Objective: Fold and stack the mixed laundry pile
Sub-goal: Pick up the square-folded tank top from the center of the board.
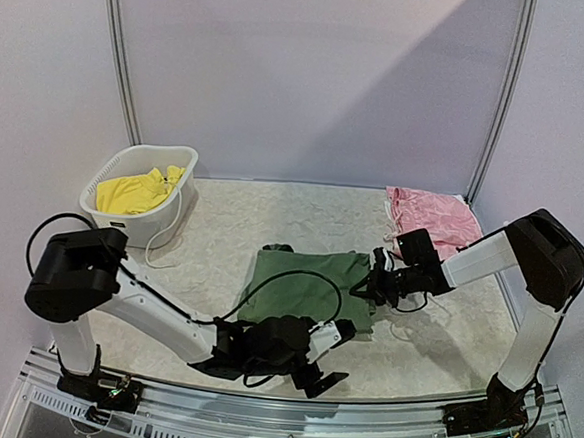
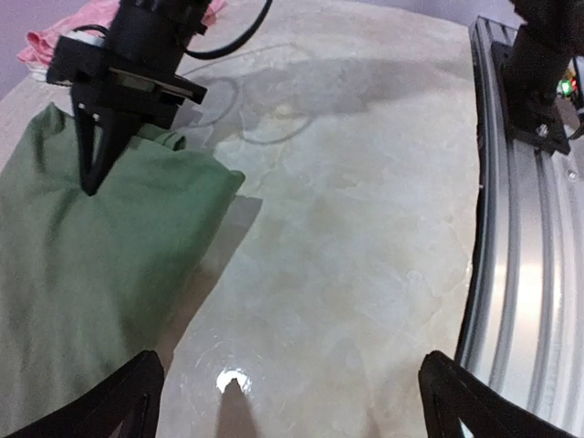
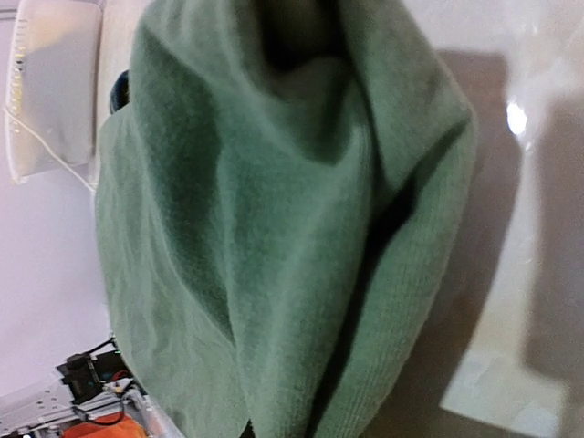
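Observation:
The olive-green tank top (image 1: 307,285) lies folded in the middle of the table, also seen in the left wrist view (image 2: 82,274). My right gripper (image 1: 366,284) is shut on its right edge, its fingers (image 2: 91,173) pinched together on the cloth. In the right wrist view the bunched green cloth (image 3: 274,237) fills the frame and hides the fingers. My left gripper (image 1: 335,357) is open over bare table just off the top's near right corner, its fingertips (image 2: 128,401) wide apart with nothing between them. The yellow shorts (image 1: 133,193) lie in the basket. The pink garment (image 1: 432,217) lies at the back right.
The white slotted basket (image 1: 176,161) stands at the back left, with a cord trailing from it. A dark bit of cloth (image 1: 278,248) shows at the green top's far edge. The metal rail (image 2: 538,255) runs along the table's near edge, by the right arm's base (image 2: 538,64).

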`<state>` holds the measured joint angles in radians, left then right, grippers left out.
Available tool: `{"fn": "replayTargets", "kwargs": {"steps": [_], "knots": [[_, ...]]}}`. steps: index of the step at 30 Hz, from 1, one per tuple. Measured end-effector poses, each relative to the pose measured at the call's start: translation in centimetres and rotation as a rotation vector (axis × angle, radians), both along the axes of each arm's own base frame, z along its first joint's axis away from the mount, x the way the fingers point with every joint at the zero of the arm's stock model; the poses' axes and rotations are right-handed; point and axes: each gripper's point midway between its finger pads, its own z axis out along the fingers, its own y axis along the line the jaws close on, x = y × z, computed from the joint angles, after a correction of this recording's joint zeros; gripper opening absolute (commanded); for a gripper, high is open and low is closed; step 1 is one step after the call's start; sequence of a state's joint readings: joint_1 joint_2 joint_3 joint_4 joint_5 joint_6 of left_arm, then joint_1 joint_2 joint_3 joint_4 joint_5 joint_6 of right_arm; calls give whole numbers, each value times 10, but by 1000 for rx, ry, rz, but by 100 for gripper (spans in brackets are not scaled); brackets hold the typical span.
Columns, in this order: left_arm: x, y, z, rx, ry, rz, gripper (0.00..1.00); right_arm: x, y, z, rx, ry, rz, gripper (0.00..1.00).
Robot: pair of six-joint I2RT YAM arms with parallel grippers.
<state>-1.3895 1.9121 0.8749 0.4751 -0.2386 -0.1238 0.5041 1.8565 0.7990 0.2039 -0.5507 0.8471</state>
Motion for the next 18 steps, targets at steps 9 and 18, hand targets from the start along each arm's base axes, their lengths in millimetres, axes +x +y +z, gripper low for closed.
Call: {"fn": "replayTargets", "kwargs": {"steps": [9, 18], "knots": [[4, 51, 50, -90, 11, 157, 100, 18, -10, -1, -178, -40, 39, 0], [9, 107, 37, 8, 2, 285, 100, 41, -22, 8, -356, -84, 62, 0]]}}
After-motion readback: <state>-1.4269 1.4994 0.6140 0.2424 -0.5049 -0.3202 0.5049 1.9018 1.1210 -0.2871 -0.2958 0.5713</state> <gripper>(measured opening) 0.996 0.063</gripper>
